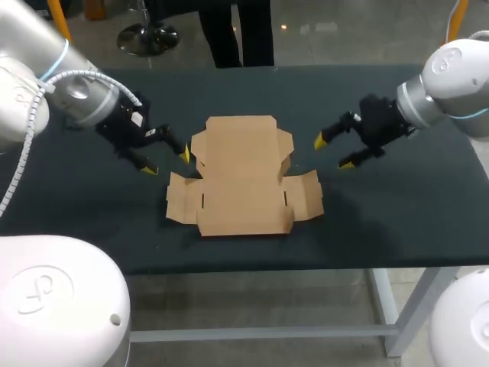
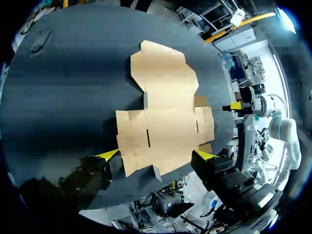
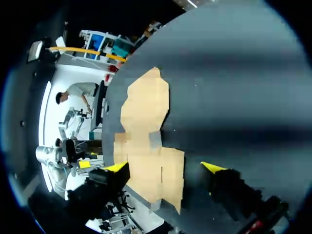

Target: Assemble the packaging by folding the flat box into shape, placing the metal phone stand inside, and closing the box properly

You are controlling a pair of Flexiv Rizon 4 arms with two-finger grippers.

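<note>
A flat, unfolded brown cardboard box (image 1: 243,177) lies on the middle of the dark table, flaps spread to both sides. My left gripper (image 1: 166,157) hovers just left of the box, open, with nothing between its yellow tips. My right gripper (image 1: 332,153) hovers just right of it, also open and empty. In the left wrist view the box (image 2: 165,122) lies ahead of and partly between the open fingers of that gripper (image 2: 156,155), with my other gripper (image 2: 235,106) beyond it. In the right wrist view the box (image 3: 146,141) lies ahead of the open gripper (image 3: 165,167). The dark phone stand shows at the upper left of the left wrist view.
The dark table (image 1: 397,206) shows bare surface on both sides of the box and in front of it, up to the near edge. Nothing else but the phone stand lies on it.
</note>
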